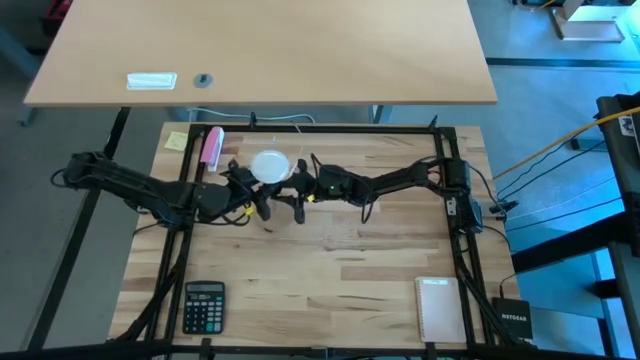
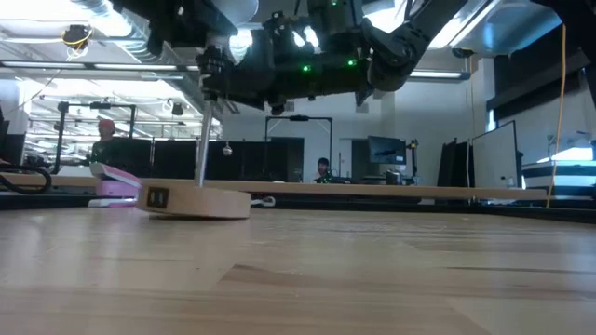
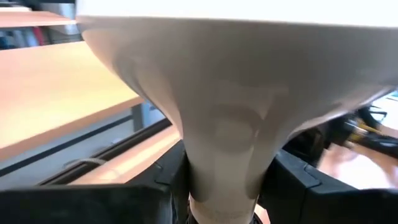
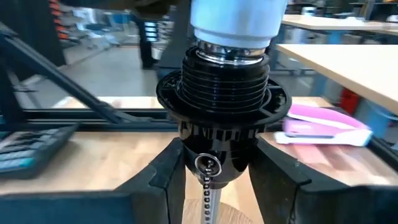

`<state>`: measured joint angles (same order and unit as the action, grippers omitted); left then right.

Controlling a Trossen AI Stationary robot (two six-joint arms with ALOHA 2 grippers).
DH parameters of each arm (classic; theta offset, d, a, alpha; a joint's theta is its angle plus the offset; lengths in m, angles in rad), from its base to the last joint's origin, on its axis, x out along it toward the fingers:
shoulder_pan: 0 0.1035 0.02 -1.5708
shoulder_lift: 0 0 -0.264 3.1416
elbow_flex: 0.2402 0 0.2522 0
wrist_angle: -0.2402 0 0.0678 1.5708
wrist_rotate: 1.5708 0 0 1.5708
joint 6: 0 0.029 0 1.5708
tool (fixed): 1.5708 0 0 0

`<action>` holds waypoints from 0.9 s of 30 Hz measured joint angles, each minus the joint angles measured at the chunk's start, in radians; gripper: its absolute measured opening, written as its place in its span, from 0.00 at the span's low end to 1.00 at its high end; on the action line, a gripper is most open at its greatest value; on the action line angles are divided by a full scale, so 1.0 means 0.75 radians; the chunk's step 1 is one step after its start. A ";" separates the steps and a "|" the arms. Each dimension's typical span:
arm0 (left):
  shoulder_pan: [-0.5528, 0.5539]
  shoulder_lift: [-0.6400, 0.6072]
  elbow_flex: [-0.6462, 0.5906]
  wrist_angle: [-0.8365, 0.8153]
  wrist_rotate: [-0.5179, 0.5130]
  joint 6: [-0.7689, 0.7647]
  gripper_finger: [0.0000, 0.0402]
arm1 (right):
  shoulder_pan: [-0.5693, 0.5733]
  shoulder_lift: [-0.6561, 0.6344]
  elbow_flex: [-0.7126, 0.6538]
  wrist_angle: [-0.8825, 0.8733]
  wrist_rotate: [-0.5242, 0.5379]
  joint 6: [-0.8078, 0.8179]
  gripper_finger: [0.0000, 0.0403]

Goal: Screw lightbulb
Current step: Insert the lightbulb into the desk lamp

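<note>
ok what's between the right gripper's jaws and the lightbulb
The black socket: the right gripper clamps its lower part, and the lightbulb sits in its top. The right wrist view shows it.

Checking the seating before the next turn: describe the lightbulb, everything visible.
The lightbulb is white and frosted, a wide, flat-faced bulb tapering like a funnel to a narrow pale neck. The left gripper is shut on that neck. The bulb stands upright, its base entering the ribbed black socket, with a ring of silvery thread showing; the right gripper clamps the socket below.
</note>
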<state>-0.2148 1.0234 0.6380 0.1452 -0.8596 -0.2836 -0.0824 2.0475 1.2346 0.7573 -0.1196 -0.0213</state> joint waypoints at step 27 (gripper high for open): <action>-0.087 -0.072 0.008 0.091 0.659 0.155 0.34 | 0.003 -0.044 0.064 0.018 -0.876 0.094 0.35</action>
<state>-0.2802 0.9695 0.6437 0.2135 -0.3655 -0.1671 -0.0799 2.0148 1.2825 0.7705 -0.7764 0.0489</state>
